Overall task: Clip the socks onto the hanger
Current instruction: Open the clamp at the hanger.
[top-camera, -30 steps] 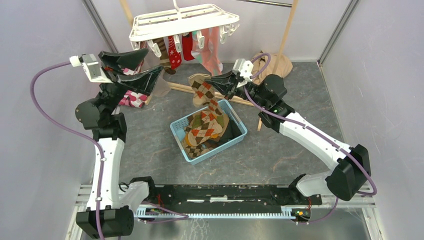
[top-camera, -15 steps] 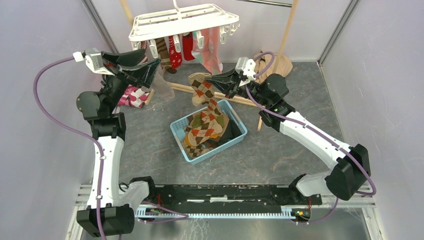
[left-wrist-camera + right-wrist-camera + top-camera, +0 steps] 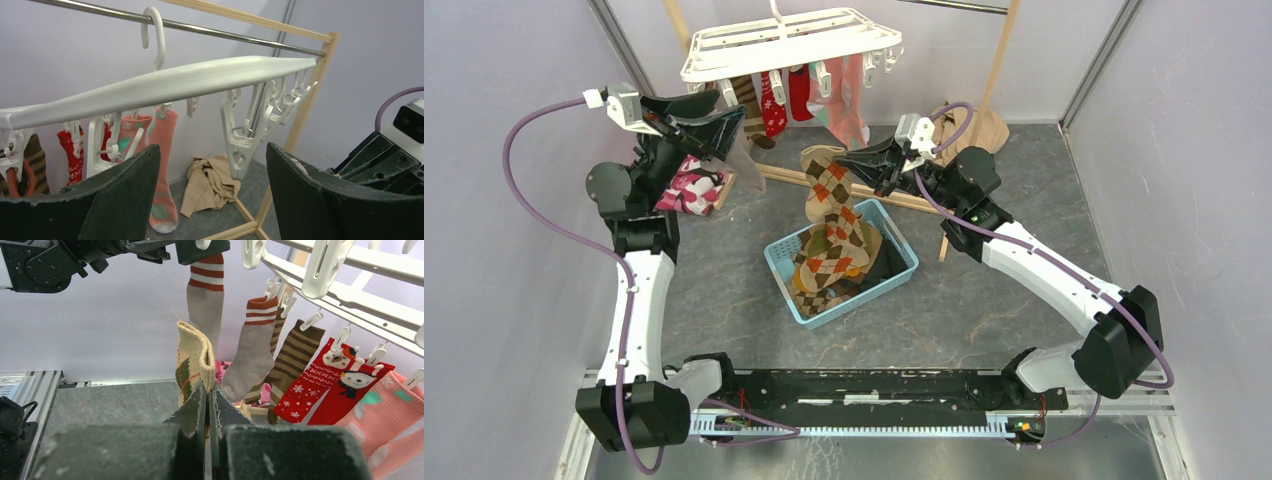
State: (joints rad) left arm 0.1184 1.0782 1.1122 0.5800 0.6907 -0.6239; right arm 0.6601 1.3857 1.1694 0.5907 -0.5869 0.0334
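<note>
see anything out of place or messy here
A beige cloth lies crumpled on the floor by the wooden rack's right post; a pink camouflage garment is bunched on the floor at left. Argyle socks are heaped untidily in the blue basket.

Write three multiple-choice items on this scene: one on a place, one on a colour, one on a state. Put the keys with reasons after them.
1. Where does the lower end of the argyle sock held by the right gripper lie?
A. In the blue basket
B. On a shelf
C. In a drawer

2. What colour is the frame of the hanger?
A. Black
B. White
C. Blue

3. How do the jaws of the left gripper stand?
A. Shut flat together
B. Clamped on a bottle
C. Apart, with nothing between them

Answers:
1 A: the top view shows the sock hanging from the gripper down into the basket.
2 B: the frame is white in every view.
3 C: the left wrist view shows a wide, empty gap between the fingers.
</note>
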